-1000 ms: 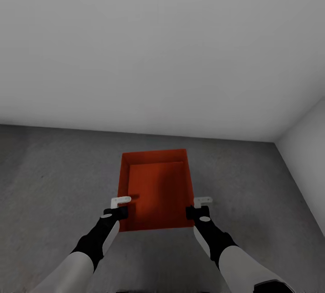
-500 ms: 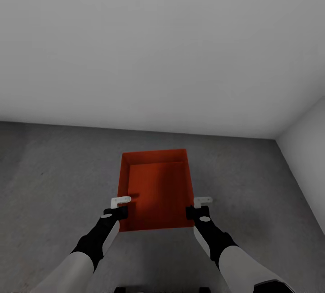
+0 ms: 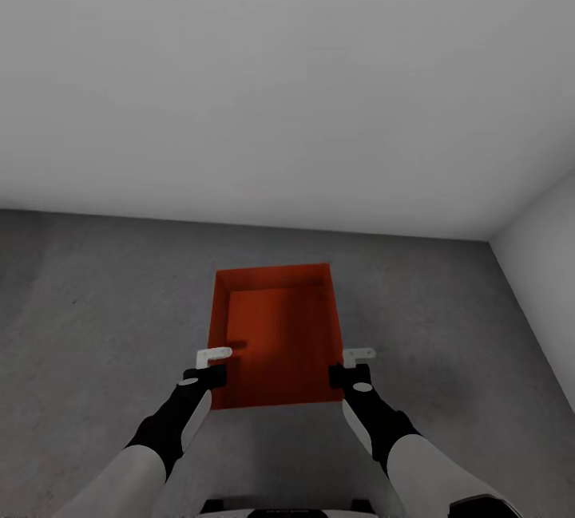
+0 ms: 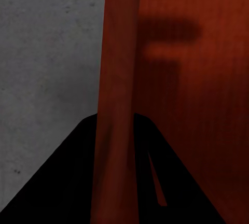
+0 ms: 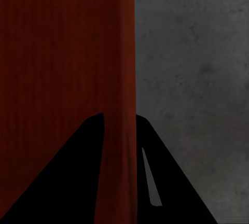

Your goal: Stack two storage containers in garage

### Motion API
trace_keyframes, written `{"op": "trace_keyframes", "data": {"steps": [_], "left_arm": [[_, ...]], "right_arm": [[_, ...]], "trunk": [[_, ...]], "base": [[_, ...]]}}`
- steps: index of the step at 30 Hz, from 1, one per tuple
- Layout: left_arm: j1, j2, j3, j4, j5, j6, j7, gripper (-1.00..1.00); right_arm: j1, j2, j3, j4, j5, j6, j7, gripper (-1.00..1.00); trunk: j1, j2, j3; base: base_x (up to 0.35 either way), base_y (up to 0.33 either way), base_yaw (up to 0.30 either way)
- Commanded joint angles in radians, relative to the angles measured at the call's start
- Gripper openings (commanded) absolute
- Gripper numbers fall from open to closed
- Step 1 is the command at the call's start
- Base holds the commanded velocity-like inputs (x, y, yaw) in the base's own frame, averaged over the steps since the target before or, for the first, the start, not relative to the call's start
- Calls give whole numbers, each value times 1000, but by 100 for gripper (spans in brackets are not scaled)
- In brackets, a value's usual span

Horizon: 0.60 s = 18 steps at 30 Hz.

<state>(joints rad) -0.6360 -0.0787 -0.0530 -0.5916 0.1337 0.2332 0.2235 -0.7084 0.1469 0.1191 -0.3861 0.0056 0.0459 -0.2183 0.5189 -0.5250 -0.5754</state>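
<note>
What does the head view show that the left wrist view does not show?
Head view alone: the white walls, the right end effector at the container's right wall, and the whole storage container. Left wrist view alone: a close look at the left end effector, its dark fingers astride the container's left wall. Both share the orange-red container and the grey floor.

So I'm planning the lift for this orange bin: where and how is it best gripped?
By the two long side walls near its near end, coming from above. The storage container is lidless with thin, straight, upright walls, so a finger fits each side. That is how the left gripper and right gripper straddle the walls, over the grey floor.
</note>
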Motion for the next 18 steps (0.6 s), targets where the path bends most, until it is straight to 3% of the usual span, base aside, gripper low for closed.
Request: {"op": "trace_keyframes", "data": {"steps": [1, 18], "left_arm": [[-1, 2, 20, -5, -11, -6, 11, -100], [-1, 2, 19, -5, -11, -6, 11, -100]], "right_arm": [[0, -15, -9, 1, -6, 4, -9, -100], [0, -15, -9, 1, -6, 5, -9, -100]], "trunk": [[0, -1, -3], [0, -1, -30]], "base": [[0, 0, 0], [0, 0, 0]]}}
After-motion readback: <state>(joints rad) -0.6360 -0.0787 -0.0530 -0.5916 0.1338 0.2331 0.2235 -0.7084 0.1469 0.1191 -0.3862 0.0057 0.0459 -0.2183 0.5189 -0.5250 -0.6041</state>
